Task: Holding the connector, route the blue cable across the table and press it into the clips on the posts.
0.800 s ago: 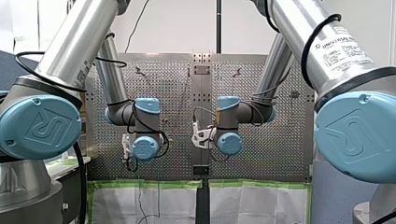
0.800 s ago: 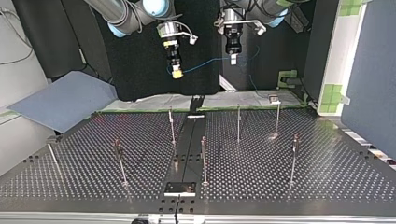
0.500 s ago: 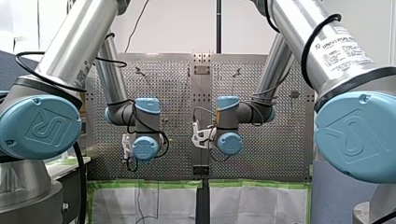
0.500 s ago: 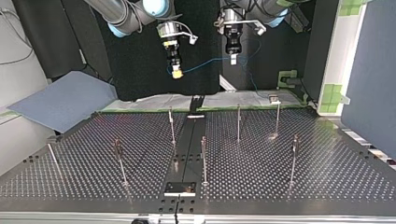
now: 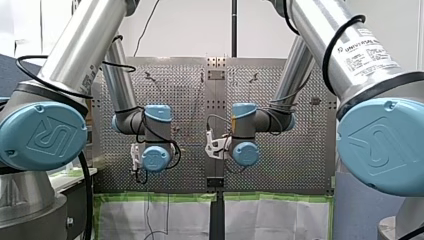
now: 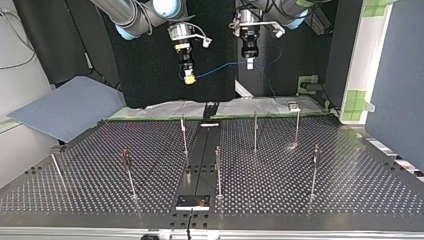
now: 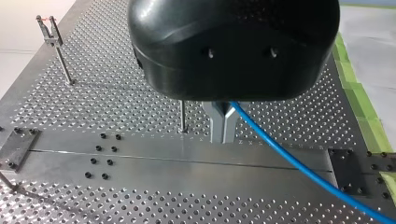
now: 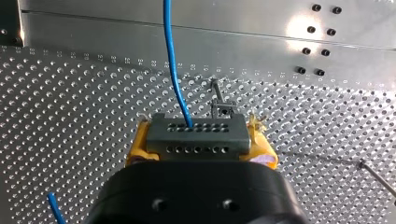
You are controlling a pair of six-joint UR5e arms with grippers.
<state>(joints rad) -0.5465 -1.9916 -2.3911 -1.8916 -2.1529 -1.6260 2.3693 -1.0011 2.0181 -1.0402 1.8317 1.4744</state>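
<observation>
Two grippers hang above the table (image 6: 300, 187), with one blue cable (image 8: 169, 46) strung between them. My right gripper (image 6: 189, 78) has its yellow pads clamped on the single dark connector (image 8: 196, 135). My left gripper (image 7: 222, 130) pinches the cable itself. I count seven thin posts (image 6: 218, 170) standing on the table, I think. Their clips are too small to make out.

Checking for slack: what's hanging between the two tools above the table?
In the top view, only the blue cable runs through the air from my right tool to my left tool.
</observation>
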